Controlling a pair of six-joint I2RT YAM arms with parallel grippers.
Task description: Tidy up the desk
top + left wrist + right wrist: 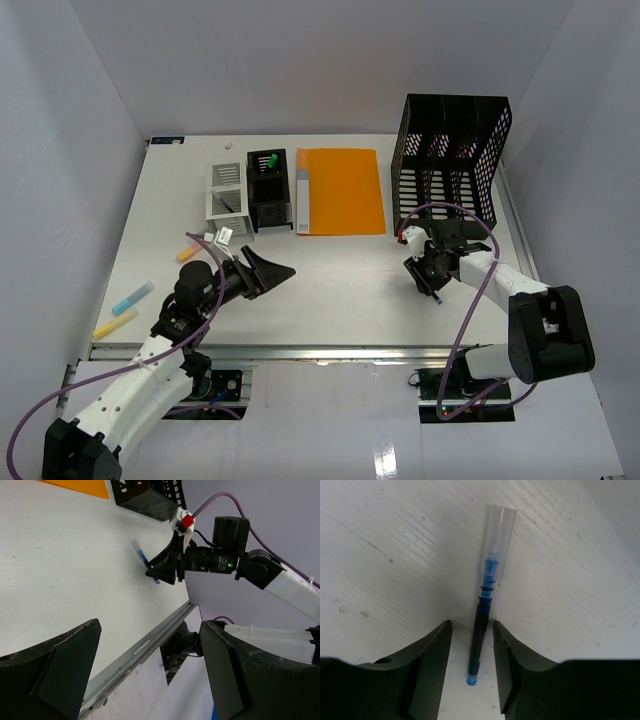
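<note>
A blue pen with a clear cap [487,600] lies flat on the white desk [330,290], right of centre. My right gripper [471,625] is lowered over the pen's blue end. One finger stands on each side of the barrel, with a narrow gap left on both sides, so it is open around the pen. The same pen [140,555] and right gripper [162,572] appear in the left wrist view. My left gripper [272,262] hovers over the desk left of centre. It is open wide with nothing between its fingers [65,665].
An orange folder [342,190] lies at the back centre. A black mesh file rack [450,160] stands to its right, and a black pen holder [267,185] and a white organizer [227,200] to its left. Blue [133,297], yellow [110,327] and orange [187,254] highlighters lie at the left. A metal rail [320,352] edges the front.
</note>
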